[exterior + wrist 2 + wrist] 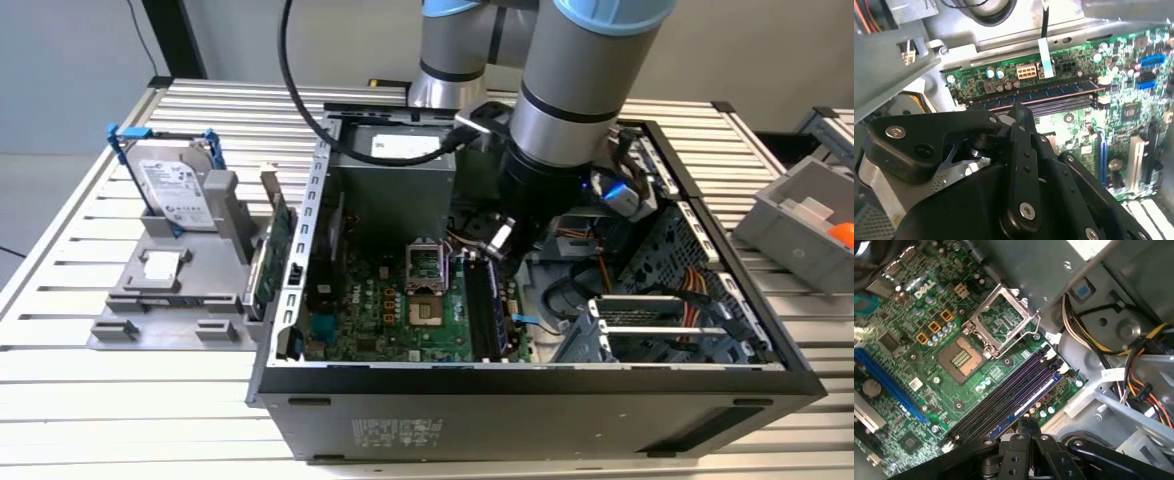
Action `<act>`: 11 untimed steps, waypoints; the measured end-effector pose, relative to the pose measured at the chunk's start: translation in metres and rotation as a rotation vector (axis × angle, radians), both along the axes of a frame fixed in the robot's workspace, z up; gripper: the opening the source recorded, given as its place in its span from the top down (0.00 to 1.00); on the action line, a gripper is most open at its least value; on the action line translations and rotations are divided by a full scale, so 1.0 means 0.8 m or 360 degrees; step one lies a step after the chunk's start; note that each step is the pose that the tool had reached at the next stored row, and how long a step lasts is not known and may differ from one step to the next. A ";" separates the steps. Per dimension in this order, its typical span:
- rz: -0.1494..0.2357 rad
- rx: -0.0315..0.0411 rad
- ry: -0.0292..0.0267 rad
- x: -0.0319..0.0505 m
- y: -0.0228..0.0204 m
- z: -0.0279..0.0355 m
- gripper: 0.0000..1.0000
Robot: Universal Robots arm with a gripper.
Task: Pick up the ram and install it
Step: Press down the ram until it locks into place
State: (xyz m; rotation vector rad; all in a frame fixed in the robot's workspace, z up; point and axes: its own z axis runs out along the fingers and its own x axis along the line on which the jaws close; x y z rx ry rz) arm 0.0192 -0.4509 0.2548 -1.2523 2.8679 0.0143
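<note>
Black case (534, 395), lid off, lying on the slatted metal table (120, 400). The arm comes down into it from above.

Gripper (497, 238) sits low over the board (387, 310), at the far end of the memory slots (481, 305). In the first wrist view the fingers (1024, 432) are pressed together with no gap and nothing clamped between them. The gripper tip (1029, 426) is right over the slot bank. In the second wrist view the gripper (1021, 111) ends just beside the same bank.

Ram (1021, 410) is down in the outermost slot, the one nearest the board edge. It lies parallel to the empty dark slots (1004, 395) beside it. Second wrist view shows the ram (1054, 91) as a bluish strip with chips running along that slot. Can't tell if the tip is actually touching it, or if the end latches are closed.

CPU socket (961, 356) is bare, with its plate (1004, 320) flipped up.

Outside the case, on the exterior view's left, a grey fixture (160, 300) holds a hard drive (174, 185) in a blue frame. A green card (274, 255) stands on edge just beside the case wall. A grey bin (801, 215) sits off to the exterior view's right.
</note>
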 end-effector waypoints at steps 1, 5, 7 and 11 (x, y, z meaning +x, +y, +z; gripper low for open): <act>0.0027 0.0000 0.00000 0.000 0.0001 -0.0001 1.00; 0.0139 0.0000 0.00000 0.000 0.0001 -0.0002 1.00; 0.0199 0.0000 0.00000 0.000 0.0001 -0.0006 1.00; 0.0315 0.0000 0.00000 0.000 0.0001 -0.0038 1.00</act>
